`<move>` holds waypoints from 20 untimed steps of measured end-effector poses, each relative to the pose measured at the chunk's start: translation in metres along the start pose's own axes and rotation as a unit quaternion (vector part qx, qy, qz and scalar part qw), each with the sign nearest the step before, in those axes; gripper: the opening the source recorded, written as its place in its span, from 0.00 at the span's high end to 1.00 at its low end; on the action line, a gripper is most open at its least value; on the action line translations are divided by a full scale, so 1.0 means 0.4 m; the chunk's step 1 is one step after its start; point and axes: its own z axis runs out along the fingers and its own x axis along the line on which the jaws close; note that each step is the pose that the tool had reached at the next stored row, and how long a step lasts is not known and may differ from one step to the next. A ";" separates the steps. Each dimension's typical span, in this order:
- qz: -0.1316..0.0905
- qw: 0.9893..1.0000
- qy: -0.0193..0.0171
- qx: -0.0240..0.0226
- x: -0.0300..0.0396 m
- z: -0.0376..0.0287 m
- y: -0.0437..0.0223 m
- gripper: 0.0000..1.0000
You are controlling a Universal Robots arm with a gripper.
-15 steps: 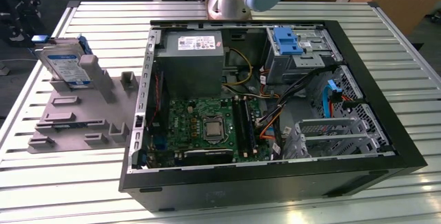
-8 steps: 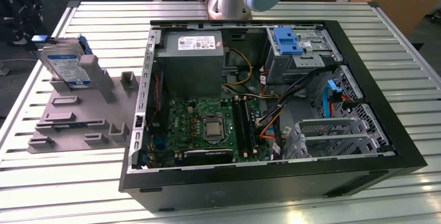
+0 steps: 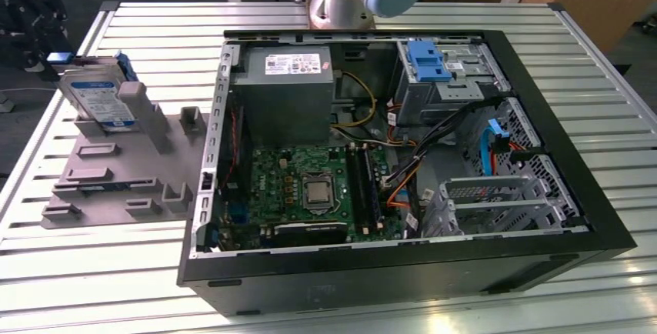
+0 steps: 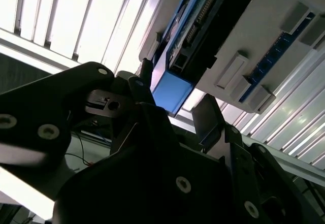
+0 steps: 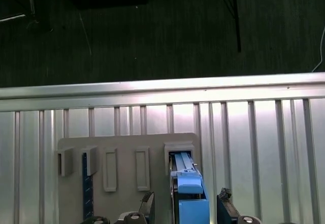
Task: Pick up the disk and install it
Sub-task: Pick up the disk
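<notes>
- Pincer (image 5: 186, 208): released, fingers (image 5: 226, 206) on either side of the disk (image 5: 190, 183), with a narrow gap at each finger.
- Disk: upright on edge in a slot of the grey fixture (image 5: 122, 145), between the fingers, blue frame edge toward the pincer.
- Fixture edge: ahead of the fingertips; bare slatted table (image 5: 254, 127) continues past it.
- Case (image 3: 390, 268): open, off to one side of the pincer, past the fixture.

Disk (image 3: 100, 101): silver drive, white-and-blue label, blue frame.
Pose: upright on edge.
Location: slotted in grey holder (image 3: 113, 172), exterior view's left.
</notes>
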 end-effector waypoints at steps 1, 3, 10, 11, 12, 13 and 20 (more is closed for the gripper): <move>0.000 1.000 0.000 0.000 0.000 0.003 0.000 0.41; 0.000 1.000 0.000 0.000 0.000 0.006 0.000 0.41; 0.000 1.000 0.000 0.000 -0.003 0.010 0.000 0.49; 0.000 1.000 0.000 0.000 -0.004 0.012 0.000 0.49; 0.000 1.000 0.000 0.000 -0.004 0.013 0.000 0.49; 0.000 1.000 0.000 0.000 -0.004 0.015 0.000 0.49; 0.000 1.000 0.000 0.000 -0.004 0.029 0.000 0.58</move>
